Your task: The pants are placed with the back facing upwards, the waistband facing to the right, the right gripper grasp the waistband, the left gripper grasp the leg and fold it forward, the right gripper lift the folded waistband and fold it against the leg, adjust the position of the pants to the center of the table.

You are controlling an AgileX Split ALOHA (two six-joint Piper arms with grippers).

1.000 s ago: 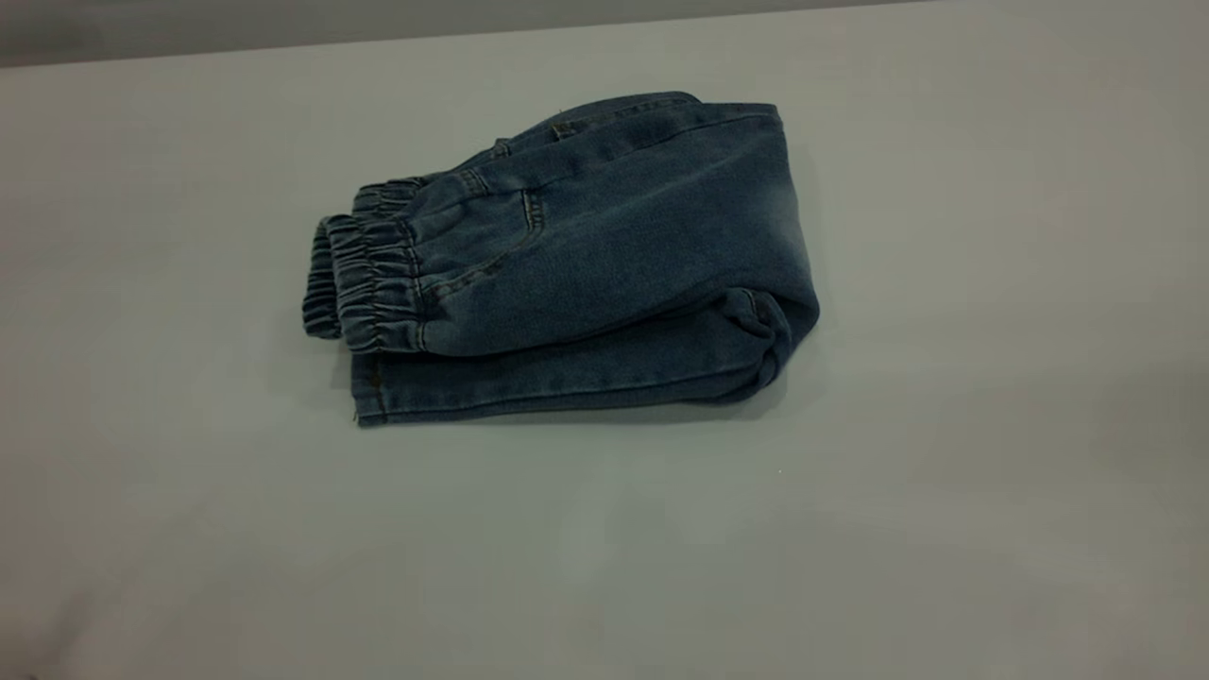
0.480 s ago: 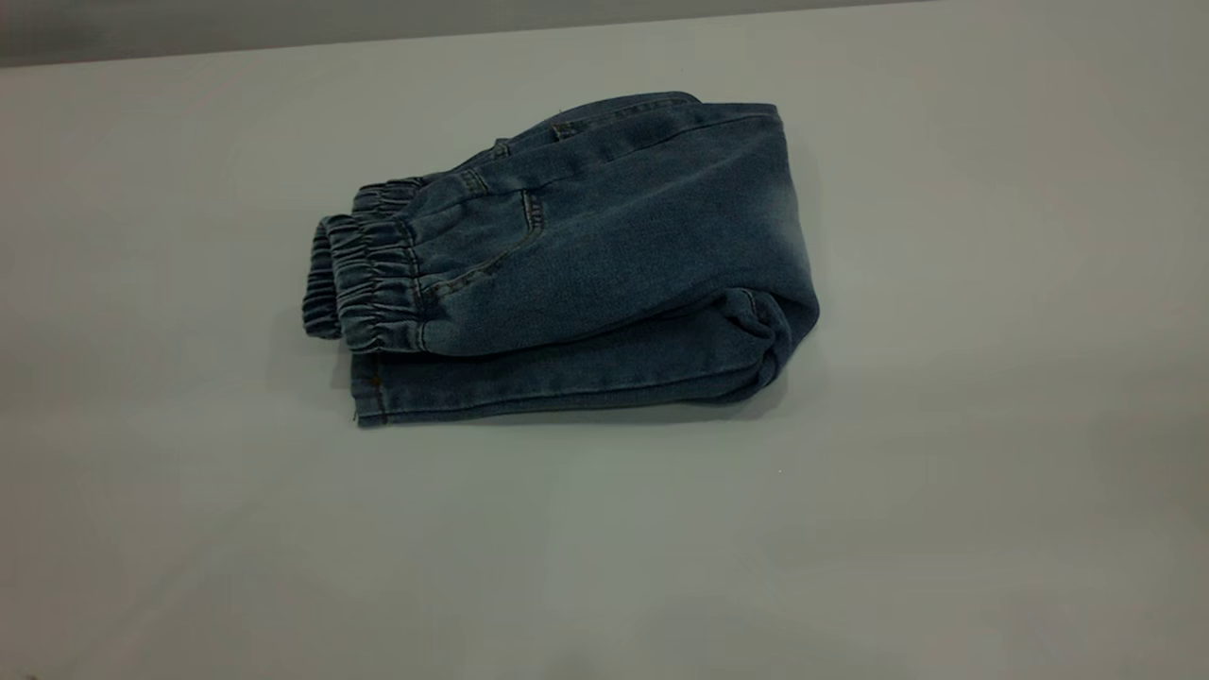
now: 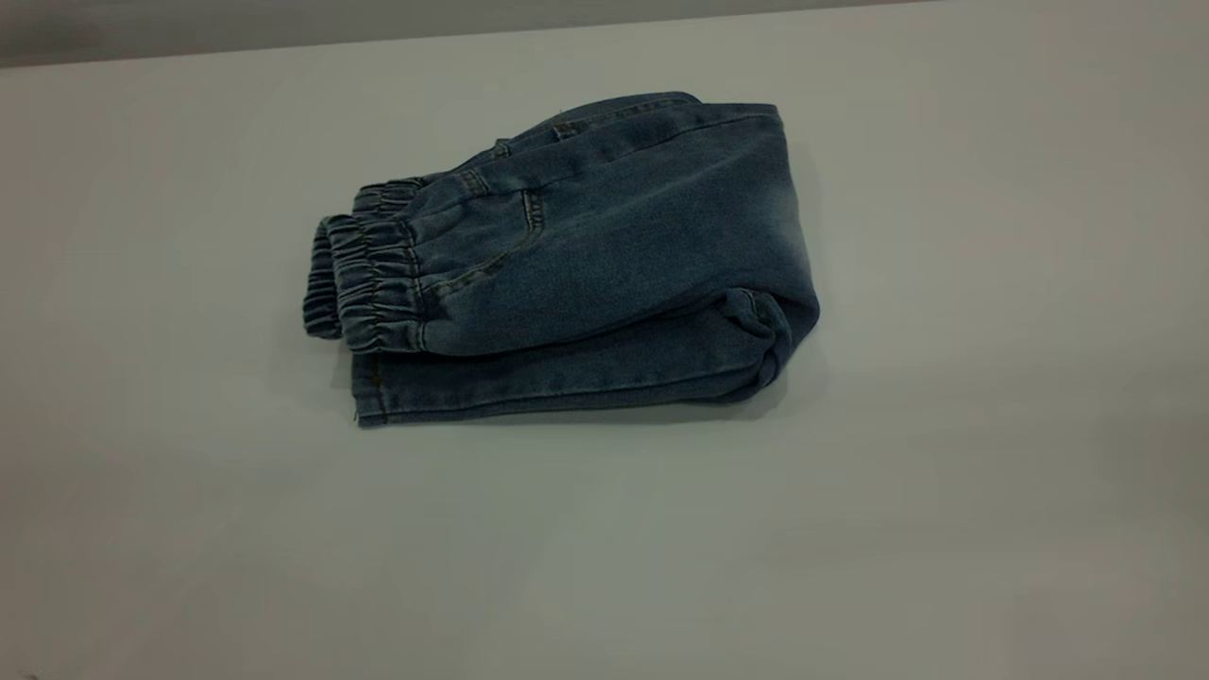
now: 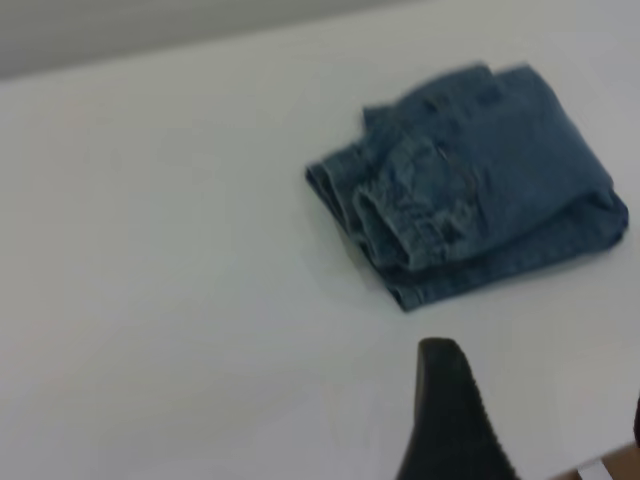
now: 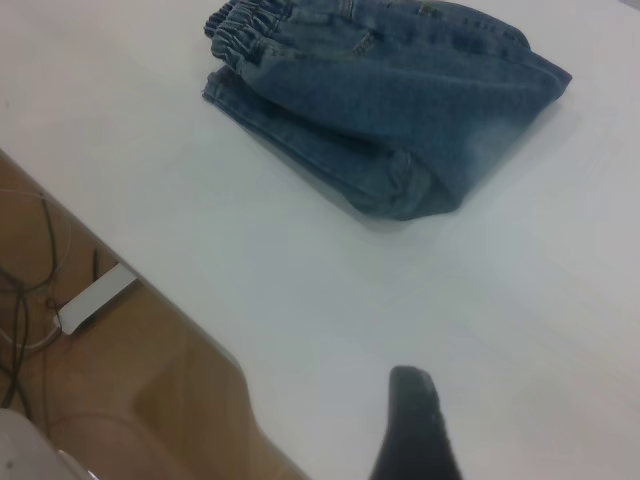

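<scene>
Nothing changed across the last second: folded pants (image 3: 567, 260) lying unmoved just above frame centre on the table (image 3: 945, 472), waistband (image 3: 364, 283) at left, both grippers withdrawn, grip state impossible to tell, task apparently finished.

The pants (image 3: 586, 255) are faded blue denim, paler and washed-out toward the fold and darker at the gathered waistband (image 3: 364, 283), with tan stitching along the seams. The table (image 3: 945, 491) is plain pale grey-white, without pattern.
</scene>
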